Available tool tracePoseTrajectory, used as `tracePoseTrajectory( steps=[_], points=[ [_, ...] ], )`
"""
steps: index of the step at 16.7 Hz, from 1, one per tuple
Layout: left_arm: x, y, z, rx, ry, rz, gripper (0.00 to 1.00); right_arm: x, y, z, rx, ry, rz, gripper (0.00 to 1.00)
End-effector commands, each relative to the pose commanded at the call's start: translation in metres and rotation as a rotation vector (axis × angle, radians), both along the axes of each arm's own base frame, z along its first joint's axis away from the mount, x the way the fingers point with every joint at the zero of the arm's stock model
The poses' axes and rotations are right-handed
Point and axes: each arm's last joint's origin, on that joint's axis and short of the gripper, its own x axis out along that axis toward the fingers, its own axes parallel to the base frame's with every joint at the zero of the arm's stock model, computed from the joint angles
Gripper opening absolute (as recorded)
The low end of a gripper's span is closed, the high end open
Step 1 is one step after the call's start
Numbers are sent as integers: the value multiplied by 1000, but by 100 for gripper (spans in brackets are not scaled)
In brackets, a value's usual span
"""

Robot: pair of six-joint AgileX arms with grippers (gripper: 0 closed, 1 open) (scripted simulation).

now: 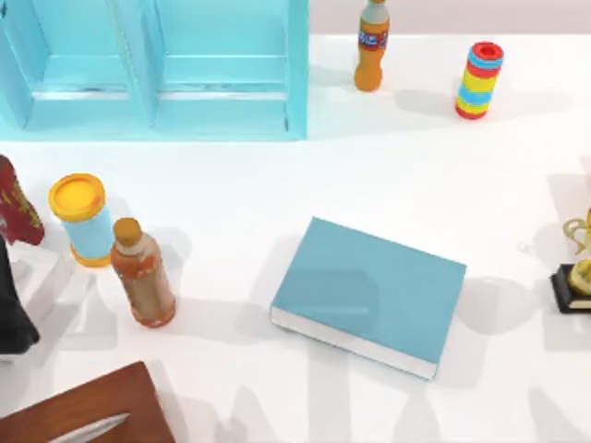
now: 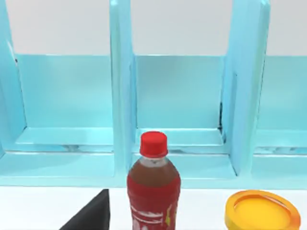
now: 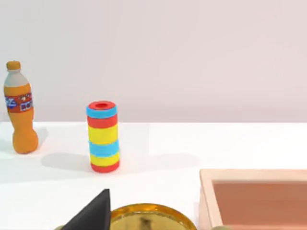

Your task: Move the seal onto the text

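Observation:
The text, a flat teal-blue closed book (image 1: 369, 293) with white page edges, lies at the middle of the table, turned a little askew, with nothing on its cover. The seal is out of view. A black part of my left arm (image 1: 14, 314) shows at the table's left edge, well to the left of the book. A dark wedge of my left gripper (image 2: 91, 215) sits at the lower edge of the left wrist view. The right wrist view has a like wedge of my right gripper (image 3: 91, 213).
A light-blue shelf unit (image 1: 157, 65) stands back left. At the left are a red cola bottle (image 1: 17, 203), a yellow-lidded can (image 1: 81, 220) and a brown bottle (image 1: 143, 273). An orange soda bottle (image 1: 371, 44) and striped cylinder (image 1: 478, 79) stand at the back. A trophy (image 1: 580, 272) is right, a wooden box (image 1: 88, 411) front left.

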Motion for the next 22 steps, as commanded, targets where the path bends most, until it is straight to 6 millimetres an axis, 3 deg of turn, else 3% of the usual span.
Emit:
tracePoseTrajectory(
  steps=[6, 11, 14, 17, 19, 22],
  points=[
    [0, 0, 0, 0, 0, 0, 100, 0, -4, 11, -1, 43, -41, 100],
    [0, 0, 0, 0, 0, 0, 100, 14, -20, 69, 7, 238, -173, 100],
    [0, 0, 0, 0, 0, 0, 100, 45, -38, 118, 20, 411, -236, 100],
    [0, 0, 0, 0, 0, 0, 100, 97, -65, 150, 37, 628, -269, 100],
    [0, 0, 0, 0, 0, 0, 100, 130, -85, 155, 46, 782, -271, 100],
    [0, 0, 0, 0, 0, 0, 100, 169, -110, 144, 47, 1014, -243, 100]
  ],
)
